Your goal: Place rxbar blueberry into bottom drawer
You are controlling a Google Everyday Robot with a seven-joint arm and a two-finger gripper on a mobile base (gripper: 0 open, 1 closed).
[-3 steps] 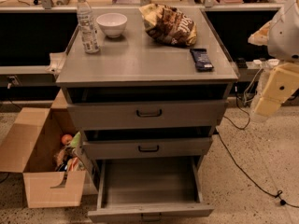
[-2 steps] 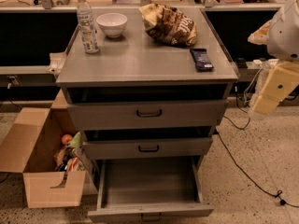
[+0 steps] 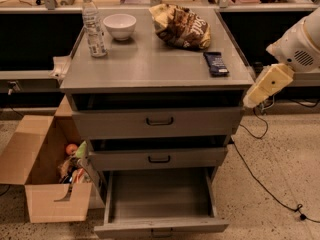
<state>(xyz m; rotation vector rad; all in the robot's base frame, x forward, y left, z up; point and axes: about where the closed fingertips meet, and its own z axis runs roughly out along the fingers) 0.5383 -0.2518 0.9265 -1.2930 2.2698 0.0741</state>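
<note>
The rxbar blueberry (image 3: 216, 63) is a small dark navy bar lying flat near the right edge of the grey cabinet top (image 3: 150, 69). The bottom drawer (image 3: 159, 200) is pulled wide open at the foot of the cabinet and nothing shows inside it. Only part of my arm shows: a white housing (image 3: 300, 44) and a cream gripper (image 3: 265, 85) at the right edge, just right of the cabinet's top corner and below the bar's level. My gripper itself is in view.
A brown-and-cream chip bag (image 3: 181, 27), a white bowl (image 3: 119, 25) and a water bottle (image 3: 93, 25) stand on the cabinet top. The two upper drawers (image 3: 159, 122) are slightly ajar. An open cardboard box (image 3: 45, 174) of items sits at the left. A black cable (image 3: 260, 179) crosses the floor at the right.
</note>
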